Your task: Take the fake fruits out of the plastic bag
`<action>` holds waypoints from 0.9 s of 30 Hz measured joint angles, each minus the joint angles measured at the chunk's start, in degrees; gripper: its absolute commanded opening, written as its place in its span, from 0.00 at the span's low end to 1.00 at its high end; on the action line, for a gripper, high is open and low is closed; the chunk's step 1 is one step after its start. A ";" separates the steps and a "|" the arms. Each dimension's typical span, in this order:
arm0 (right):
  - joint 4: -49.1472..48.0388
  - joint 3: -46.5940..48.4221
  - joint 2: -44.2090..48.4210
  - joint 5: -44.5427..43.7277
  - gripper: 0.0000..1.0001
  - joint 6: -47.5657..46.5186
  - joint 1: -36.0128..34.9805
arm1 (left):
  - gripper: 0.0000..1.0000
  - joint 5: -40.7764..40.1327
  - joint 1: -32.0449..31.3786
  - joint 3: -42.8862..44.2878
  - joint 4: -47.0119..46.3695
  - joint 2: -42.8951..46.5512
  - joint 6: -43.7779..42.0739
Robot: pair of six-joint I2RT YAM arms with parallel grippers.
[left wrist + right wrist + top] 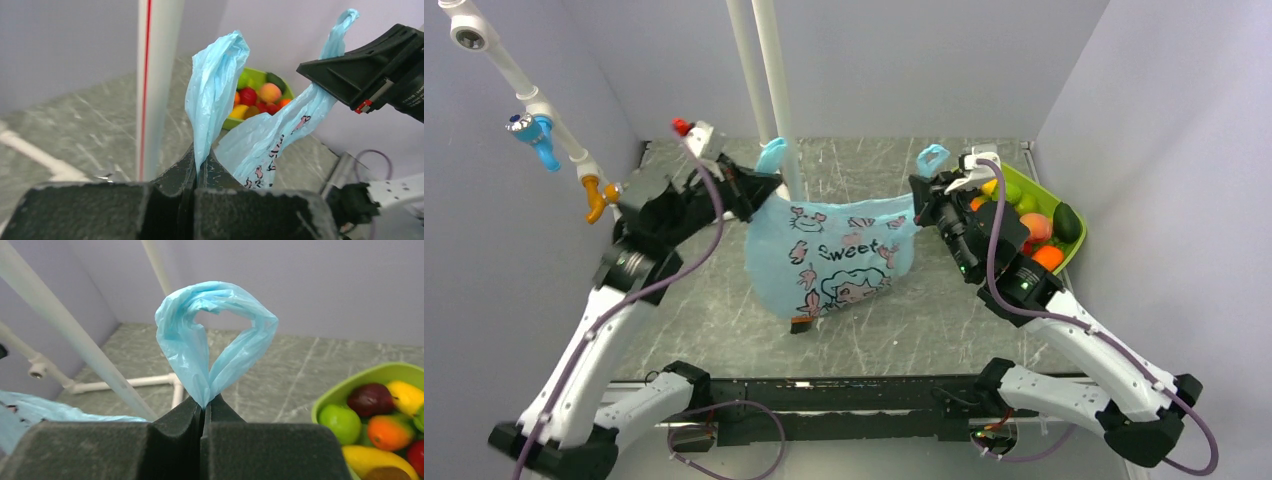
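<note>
**Top external view: bag held by both handles, fruit in the tray**

The plastic bag [829, 255] hangs spread between the two sets of jaws, its printed side facing the arm bases. The left jaws are pressed together on the left handle [771, 155], and the right jaws are pressed together on the right handle [932, 157]. Both loops stick up past the jaws. A white pole [774, 80] stands just beside the left jaws, behind the bag's left edge. At the bag's lower corner, below and between the jaws, there is a small dark object with an orange spot [802, 324]. I cannot tell whether it is inside the bag or under it.

The fake fruits [1036, 228] lie heaped in a lime-green tray [1054, 195] on the worktop [984, 300], to the right of the right jaws and partly hidden by that arm.

In the left wrist view, the left jaws pinch a twisted strip of blue handle [215, 90]. The tray [260, 77] and fruits [270, 93] lie beyond them, and the pole [157, 75] is to their left.

In the right wrist view, the right jaws clamp the base of an open blue loop [215, 335]. The tray [345, 382] and its fruits [371, 399] sit to their lower right.
</note>
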State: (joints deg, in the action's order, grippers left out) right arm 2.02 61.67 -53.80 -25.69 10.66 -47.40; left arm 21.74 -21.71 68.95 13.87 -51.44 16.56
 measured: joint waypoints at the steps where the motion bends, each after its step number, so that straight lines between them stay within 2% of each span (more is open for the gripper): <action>1: 2.05 0.00 0.74 -0.90 0.10 -0.20 0.68 | 0.00 2.45 0.07 -0.22 -1.57 -2.40 1.68; 2: 3.69 -0.17 1.53 -1.31 0.15 -0.24 0.94 | 0.00 4.74 0.07 -0.66 -3.23 -4.48 3.17; 6: 8.55 -5.27 7.45 -0.72 0.24 1.51 0.98 | 0.00 13.60 -0.13 -5.99 -12.13 -9.27 9.27; 9: 13.03 -10.69 12.46 2.03 0.43 5.09 0.98 | 0.00 17.31 -1.90 -11.21 -16.94 -9.51 12.39; 14: 24.44 -17.16 19.78 7.58 0.85 12.55 1.03 | 0.03 20.72 -7.96 -22.27 -24.39 -6.12 16.44; 16: 29.35 -16.65 21.31 9.22 0.95 14.01 1.03 | 0.04 20.98 -9.79 -26.58 -26.32 -3.34 18.32; 20: 39.47 -8.07 20.24 10.38 0.99 13.68 1.03 | 0.07 20.41 -11.98 -32.22 -29.07 2.71 20.87; 22: 43.67 1.46 16.70 11.87 0.99 12.33 1.14 | 0.10 19.78 -12.76 -32.70 -29.33 4.20 21.18; 24: 44.59 9.18 13.29 14.38 0.99 11.08 1.14 | 0.12 18.71 -13.38 -32.96 -29.44 5.66 21.33; 27: 44.30 17.90 8.55 22.80 0.99 8.87 1.14 | 0.12 17.20 -13.99 -33.70 -29.46 8.07 21.59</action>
State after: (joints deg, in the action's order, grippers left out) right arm 46.33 79.57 -45.25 -2.90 19.53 -46.26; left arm 38.94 -35.70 35.24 -15.59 -43.38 38.15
